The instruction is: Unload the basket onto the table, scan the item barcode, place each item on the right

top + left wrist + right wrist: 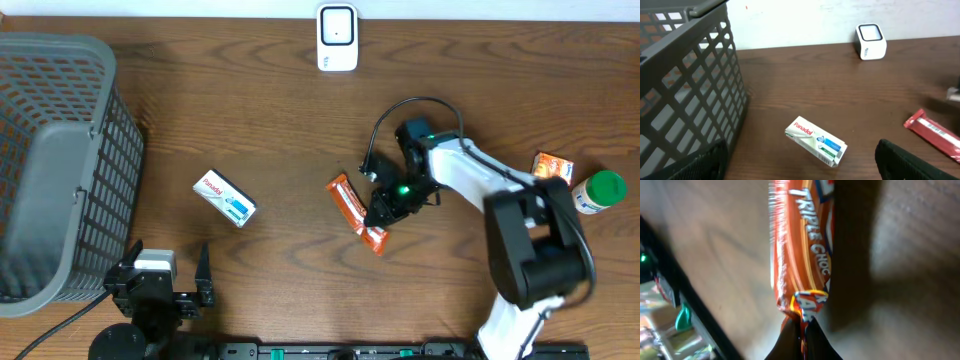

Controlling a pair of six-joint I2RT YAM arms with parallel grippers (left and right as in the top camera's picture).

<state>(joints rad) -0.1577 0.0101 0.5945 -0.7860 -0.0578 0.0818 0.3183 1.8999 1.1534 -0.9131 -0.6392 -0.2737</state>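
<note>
The right gripper (383, 217) is seen pressed together partway along the orange-red foil-wrapped chocolate bar (352, 208), with the thin wrapper seam pinched between its dark fingertips (782, 347) in the right wrist view. The bar is laid slantwise on the dark brown wooden table (280, 120), a little right of centre; whether it is lifted clear of the wood cannot be told. The left gripper (168, 272) is held spread wide and empty at the near left, beside the grey plastic lattice basket (60, 150). The step in hand is judged to be the pick-up of the bar for the small white box-shaped scanner (337, 38), which is stood at the far edge, well apart from the bar. Since only a flap of wrapper is gripped, the bar is likely to droop or swing when raised. A slow lift is called for, and the printed code, seen on the bar's white strip in the left wrist view, should be turned towards the scanner's dark window and held steady. The surface is smooth, grained wood, so the wrapper may slide if dragged. A white Panadol carton (224, 198) is found left of centre, and an orange packet (552, 166) and a white bottle with a green cap (598, 192) are set at the right edge. A pale wall (805, 20) is seen behind the table.
</note>
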